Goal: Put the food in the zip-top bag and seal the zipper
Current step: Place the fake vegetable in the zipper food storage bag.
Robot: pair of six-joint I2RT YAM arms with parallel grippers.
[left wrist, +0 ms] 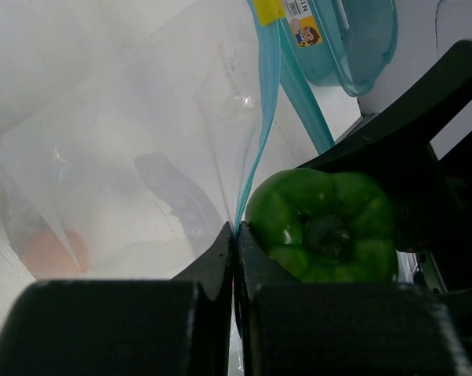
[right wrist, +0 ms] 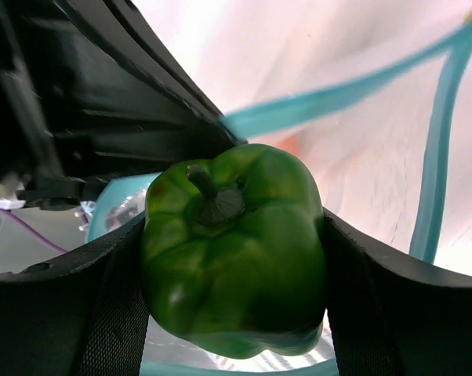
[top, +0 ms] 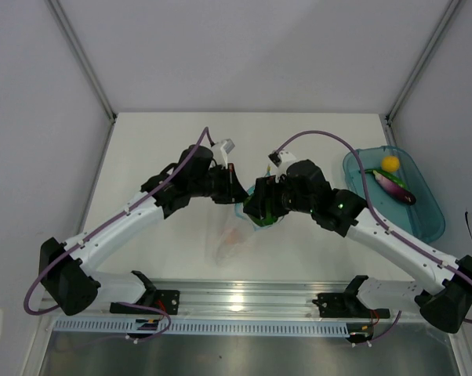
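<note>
The clear zip-top bag [top: 234, 235] lies mid-table, its teal zipper [left wrist: 259, 149] lifted at the mouth. My left gripper [top: 234, 190] is shut on the zipper edge [left wrist: 237, 235] and holds the mouth up. My right gripper [top: 261, 213] is shut on the green bell pepper [right wrist: 232, 247] and holds it at the bag's mouth, right beside the left fingers [left wrist: 322, 227]. The pale egg [left wrist: 54, 252] lies inside the bag. The yellow pepper [top: 390, 163] and the purple eggplant [top: 394, 186] lie in the teal tray [top: 432, 215] at the right.
The teal tray stands near the right wall. A metal rail [top: 244, 301] runs along the near edge with both arm bases. White walls close the table at the back and sides.
</note>
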